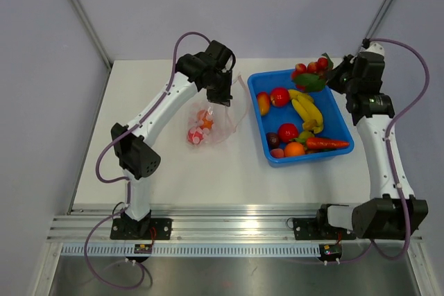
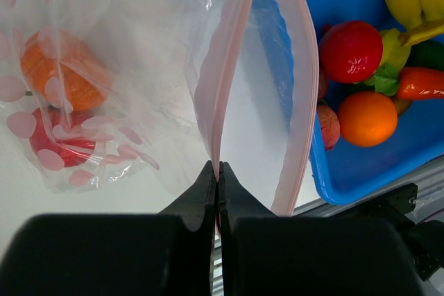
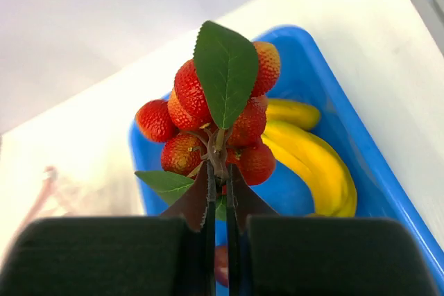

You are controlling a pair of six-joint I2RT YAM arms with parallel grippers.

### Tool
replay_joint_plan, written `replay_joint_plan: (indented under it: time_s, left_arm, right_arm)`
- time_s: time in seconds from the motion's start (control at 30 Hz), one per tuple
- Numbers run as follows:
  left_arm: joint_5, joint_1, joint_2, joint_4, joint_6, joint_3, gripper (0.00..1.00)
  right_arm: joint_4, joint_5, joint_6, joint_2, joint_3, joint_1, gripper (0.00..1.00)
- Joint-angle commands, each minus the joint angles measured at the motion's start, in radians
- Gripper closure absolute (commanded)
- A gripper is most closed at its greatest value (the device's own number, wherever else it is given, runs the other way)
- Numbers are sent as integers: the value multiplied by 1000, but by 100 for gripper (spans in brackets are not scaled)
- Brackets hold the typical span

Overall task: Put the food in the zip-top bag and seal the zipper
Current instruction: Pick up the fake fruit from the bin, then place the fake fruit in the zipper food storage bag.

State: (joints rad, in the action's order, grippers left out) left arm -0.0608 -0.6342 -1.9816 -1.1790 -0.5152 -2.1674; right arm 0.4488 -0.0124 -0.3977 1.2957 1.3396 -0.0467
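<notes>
The left claw is shut tight on the pink zipper edge of the zip-top bag, in the middle of the counter. Two toy foods sit inside, maybe an orange and something red. The right claw pinches a bunch of red berries by the stem, over the blue tray on the right.

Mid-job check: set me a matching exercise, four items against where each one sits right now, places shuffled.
Items
1. berry cluster
2. banana
3. orange fruit, left of the pink strip in the left wrist view
4. zipper

Places
A. inside the zip-top bag
B. lying in the blue tray
C. pinched in the left jaws
D. held by its stem in the right jaws

Pairs: 1-D, 2-B, 3-A, 4-C
</notes>
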Motion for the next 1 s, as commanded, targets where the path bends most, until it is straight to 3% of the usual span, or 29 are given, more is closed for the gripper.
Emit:
replay_joint_plan:
  time_s: [0.0,0.13,0.5,0.73,0.97]
  left_arm:
    - [-28,1,-2,15,-3,-58,100]
    - [-25,4,9,13,7,-45,100]
    - [-43,13,49,33,15,14,100]
    - [-40,14,70,33,17,20,100]
    - [-54,21,96,33,24,20,100]
  right_arm:
    - [50,-93,7,-96,84,10,100]
    - [74,-190,-19,-157,131,42,100]
    - [-24,-262,-141,-162,118,330,100]
    - [-122,-247,-207,-84,23,430,100]
    - [-188,-227,-237,-7,-115,449,100]
